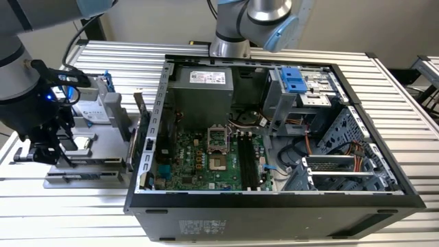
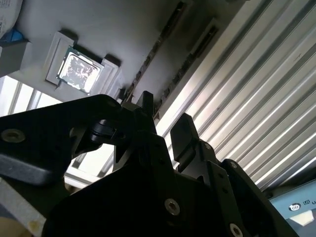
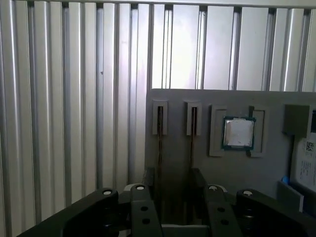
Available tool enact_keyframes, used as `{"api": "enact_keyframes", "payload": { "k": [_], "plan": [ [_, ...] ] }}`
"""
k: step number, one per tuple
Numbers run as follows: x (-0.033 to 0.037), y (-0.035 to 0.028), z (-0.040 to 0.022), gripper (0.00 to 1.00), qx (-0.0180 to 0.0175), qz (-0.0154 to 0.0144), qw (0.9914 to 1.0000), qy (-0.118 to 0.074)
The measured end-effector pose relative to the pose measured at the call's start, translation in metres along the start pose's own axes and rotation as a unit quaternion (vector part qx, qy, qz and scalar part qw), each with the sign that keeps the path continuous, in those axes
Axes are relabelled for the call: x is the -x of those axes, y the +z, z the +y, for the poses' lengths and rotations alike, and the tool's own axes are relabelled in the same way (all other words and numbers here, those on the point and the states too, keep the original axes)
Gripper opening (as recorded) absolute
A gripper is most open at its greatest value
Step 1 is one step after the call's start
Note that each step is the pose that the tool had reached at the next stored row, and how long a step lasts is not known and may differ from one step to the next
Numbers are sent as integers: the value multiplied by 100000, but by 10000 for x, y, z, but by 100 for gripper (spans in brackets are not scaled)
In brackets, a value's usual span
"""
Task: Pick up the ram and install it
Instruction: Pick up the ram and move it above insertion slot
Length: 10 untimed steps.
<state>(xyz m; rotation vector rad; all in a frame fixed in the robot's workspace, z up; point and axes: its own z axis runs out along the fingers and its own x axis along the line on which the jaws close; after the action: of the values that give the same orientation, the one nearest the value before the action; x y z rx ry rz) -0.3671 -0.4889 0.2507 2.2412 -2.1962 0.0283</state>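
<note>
A ribbed aluminium bench [image 1: 398,92] fills the scene, with an open computer case [image 1: 274,206] on it, its motherboard exposed. At the exterior view's left, just beside the case, a grey holder [image 1: 89,181] lies on the bench and carries a silver hard drive [image 1: 92,110] and a square processor chip [image 1: 81,143].

The arm [image 1: 17,77] comes down at the exterior view's left, outside the case, with its wrist turned downward. The hand [image 1: 47,154] hangs over the near part of the holder, close to the chip.

In the first wrist view the hand [image 3: 173,178] points straight at the holder [image 3: 173,106]. Its two black fingers [image 3: 149,177] are parted with a clear gap and nothing is gripped between them.

The ram [image 3: 159,143] stands on edge in a narrow slot of the holder. It shows as a thin dark line, with a second stick [image 3: 192,143] in the neighbouring slot just beside it. Both sticks run toward the gap between the fingers. Whether the tips touch either one cannot be told. The chip [image 3: 238,132] sits in its recess on the far side of the second stick.

The second wrist view shows the hand [image 2: 165,118] from below its body, fingers apart. Both sticks lie ahead of the fingers, and the ram [image 2: 157,49] is the one farther from the chip [image 2: 79,69].
</note>
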Motion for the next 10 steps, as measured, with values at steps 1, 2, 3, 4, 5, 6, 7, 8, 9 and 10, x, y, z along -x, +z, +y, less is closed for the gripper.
{"api": "enact_keyframes", "payload": {
  "k": [1, 2, 3, 4, 5, 6, 7, 8, 9, 10],
  "plan": [
    [-2, 16, 0, 100, 8, 58, 100000, 8],
    [-7, 35, 0, 100, 13, 77, 100000, 21],
    [-17, 53, 0, 100, 15, 85, 100000, 110],
    [-22, 72, 0, 100, 10, 86, 100000, 244],
    [-24, 90, 2, 100, 17, 91, 99999, 324],
    [-26, 108, 2, 100, 14, 93, 99999, 355],
    [-29, 127, 1, 100, 10, 92, 99999, 357],
    [-34, 145, 1, 100, 34, 90, 99999, 356],
    [-37, 163, 2, 100, 45, 93, 99999, 355],
    [-38, 181, 3, 100, 51, 92, 99999, 365]
  ]
}}
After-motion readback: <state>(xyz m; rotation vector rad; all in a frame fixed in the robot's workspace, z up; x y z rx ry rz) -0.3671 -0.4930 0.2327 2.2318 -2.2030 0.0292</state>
